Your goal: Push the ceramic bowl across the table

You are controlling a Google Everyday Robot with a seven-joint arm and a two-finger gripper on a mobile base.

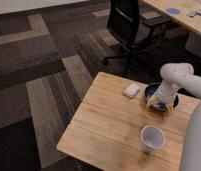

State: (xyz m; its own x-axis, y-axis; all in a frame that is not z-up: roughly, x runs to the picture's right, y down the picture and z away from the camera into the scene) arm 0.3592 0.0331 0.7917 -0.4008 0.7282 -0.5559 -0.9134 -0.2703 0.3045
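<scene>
1. Light wooden desk (109, 125) in the foreground, with plank grain and rounded corners, on dark carpet (39, 75) with pale stripes.
2. Dark blue bowl (150, 92) upright on the far right part of the desk, close to the far edge.
3. White arm (180, 76) bent down from the right over the bowl, hiding much of its inside.
4. Well above the bowl's near-left rim, the pincer (157, 103), not touching it; cannot tell whether wide or narrow.
5. Small white block (131, 90) flat on the desk just left of the bowl, not touching it.
6. Pale paper cup (153, 137) upright with its mouth up, nearer the front edge and well apart from the bowl.
7. Black office chair (129, 27) beyond the desk; farther back, a longer desk (184, 21) with a blue disc (172, 10) on top.
</scene>
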